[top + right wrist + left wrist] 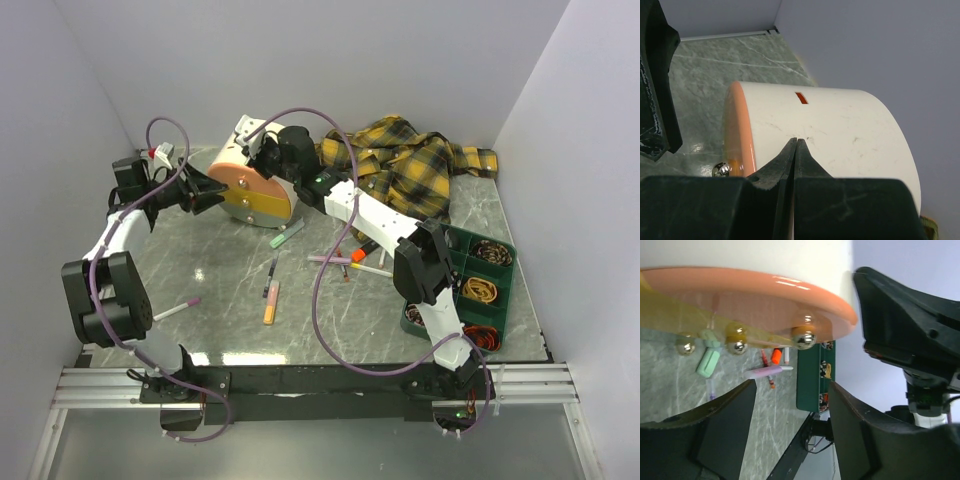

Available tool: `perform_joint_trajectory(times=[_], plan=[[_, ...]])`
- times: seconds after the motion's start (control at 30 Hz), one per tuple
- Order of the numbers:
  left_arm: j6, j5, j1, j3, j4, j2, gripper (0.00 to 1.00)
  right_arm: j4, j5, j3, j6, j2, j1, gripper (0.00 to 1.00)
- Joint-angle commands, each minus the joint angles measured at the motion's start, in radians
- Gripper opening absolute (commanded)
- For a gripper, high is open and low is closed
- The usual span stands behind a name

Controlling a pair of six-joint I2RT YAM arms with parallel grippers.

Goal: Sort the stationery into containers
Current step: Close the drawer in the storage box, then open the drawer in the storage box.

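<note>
The cream drum-shaped box with its orange front lies on its side at the back of the table. My left gripper is open just in front of the small metal knobs, with nothing between its fingers. My right gripper is shut and empty, its tips on the drum's cream wall. Loose on the table are a pink marker, an orange highlighter, a black pen, a pale green piece and a cluster of pens. The dark green tray stands at the right.
A yellow-and-black plaid shirt lies bunched at the back right, behind the right arm. Coiled rubber bands fill some tray compartments. White walls close in on the left, back and right. The right arm stretches over the pens.
</note>
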Motion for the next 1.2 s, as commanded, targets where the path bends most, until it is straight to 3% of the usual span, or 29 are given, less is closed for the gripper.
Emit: perform_joint_trajectory(times=[0.0, 0.67, 1.17], plan=[[-0.066, 0.073, -0.012, 0.006, 0.124, -0.016, 0.64, -0.097, 0.013, 0.015, -0.003, 0.034, -0.004, 0.0], [-0.245, 0.102, -0.035, 0.079, 0.37, 0.128, 0.55, -0.089, 0.026, 0.007, -0.01, 0.037, -0.004, 0.0], [-0.299, 0.08, -0.058, 0.075, 0.418, 0.166, 0.49, -0.086, 0.032, 0.02, -0.006, 0.05, -0.004, 0.0]])
